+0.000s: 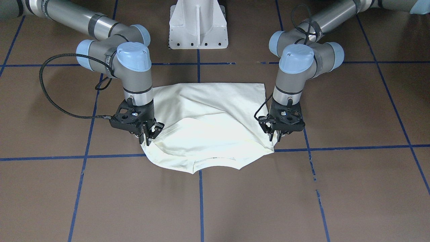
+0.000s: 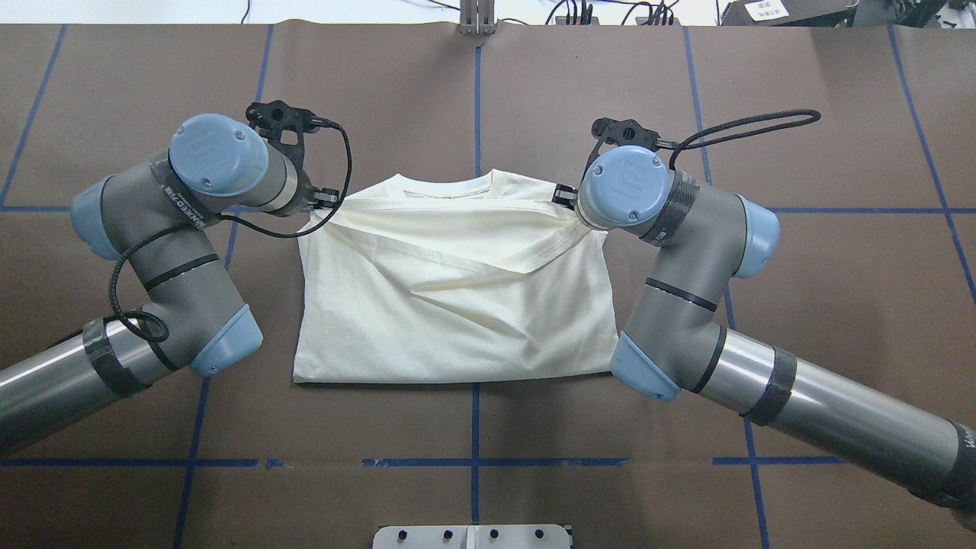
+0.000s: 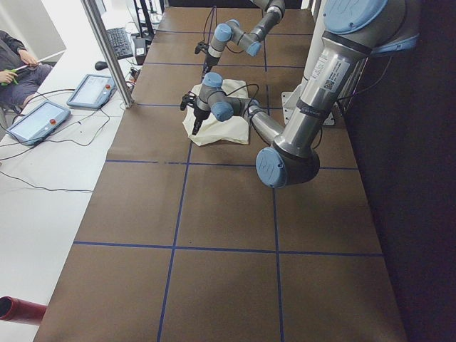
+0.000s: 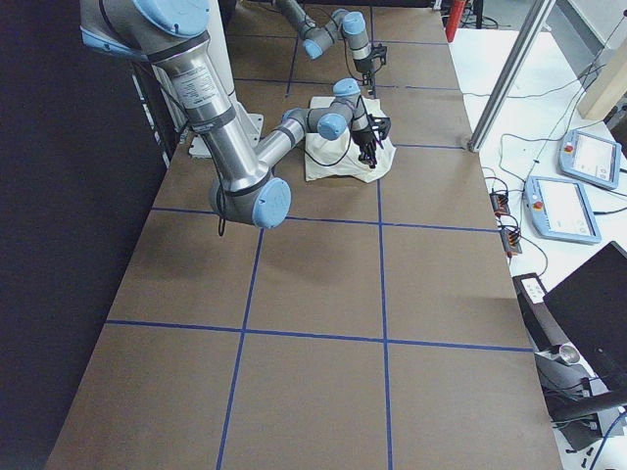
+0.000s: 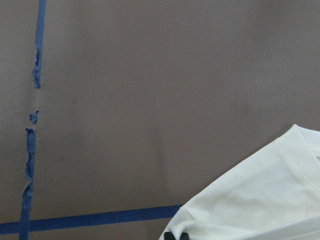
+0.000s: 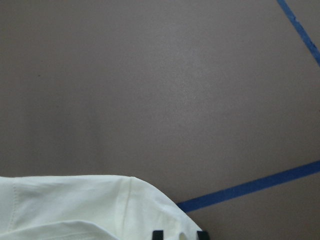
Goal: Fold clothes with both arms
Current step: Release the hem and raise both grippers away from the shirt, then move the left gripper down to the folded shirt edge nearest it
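The clothes are one cream-white shirt lying plain side up in the middle of the brown table, its collar end away from the robot's base. Creases run across the shirt between its two shoulder corners. My left gripper points down at one shoulder corner, fingers slightly open above the fabric. At the other shoulder corner my right gripper is slightly open above the cloth too. Each wrist view shows a shoulder of the shirt at the fingertips. In the overhead view both grippers show beside the wrists.
A white metal pedestal base stands at the robot's side of the table. Blue tape lines grid the brown surface. A seated person and teach pendants are on side tables beyond the table's far edge.
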